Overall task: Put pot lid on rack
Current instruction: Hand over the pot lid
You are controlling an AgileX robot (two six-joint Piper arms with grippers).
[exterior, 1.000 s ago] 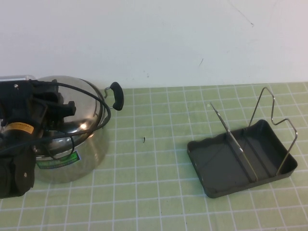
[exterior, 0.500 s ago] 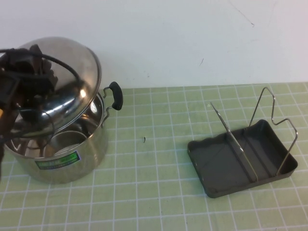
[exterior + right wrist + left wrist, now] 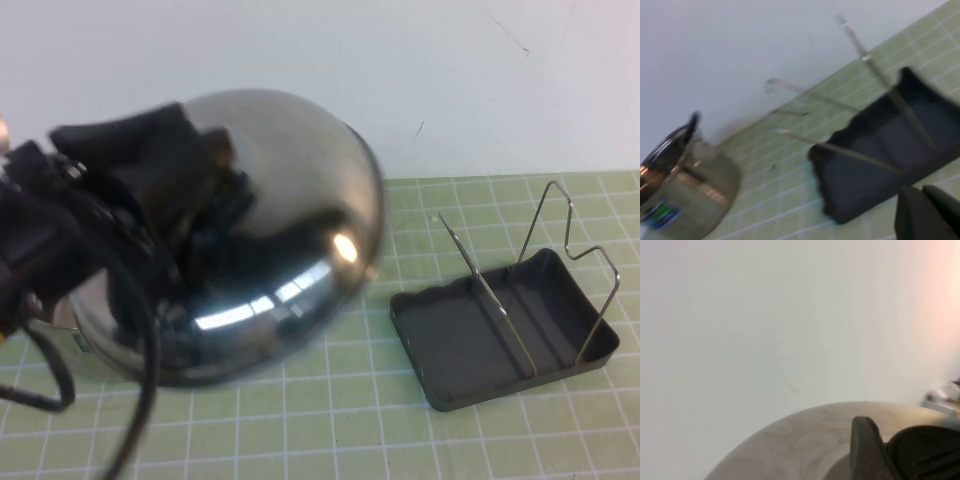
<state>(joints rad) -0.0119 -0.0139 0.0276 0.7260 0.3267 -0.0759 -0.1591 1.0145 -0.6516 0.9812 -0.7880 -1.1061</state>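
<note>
My left gripper (image 3: 205, 195) is shut on the black knob (image 3: 927, 455) of the shiny domed pot lid (image 3: 300, 230). It holds the lid tilted, high above the table at the left, where it fills much of the high view. The lid's dome also shows in the left wrist view (image 3: 805, 445). The dark grey rack (image 3: 520, 387) with silver wire uprights (image 3: 565, 225) stands at the right, empty. It also shows in the right wrist view (image 3: 855, 202). My right gripper (image 3: 929, 212) is shut and empty near the rack's front edge; it is outside the high view.
The steel pot (image 3: 690, 185) with its green label stands open at the left by the white wall; the lid hides it in the high view. Green gridded mat (image 3: 350, 430) lies between pot and rack.
My left gripper has lifted the lid off the pot, tilted it, and carried it up and to the right. The rack has not moved.
</note>
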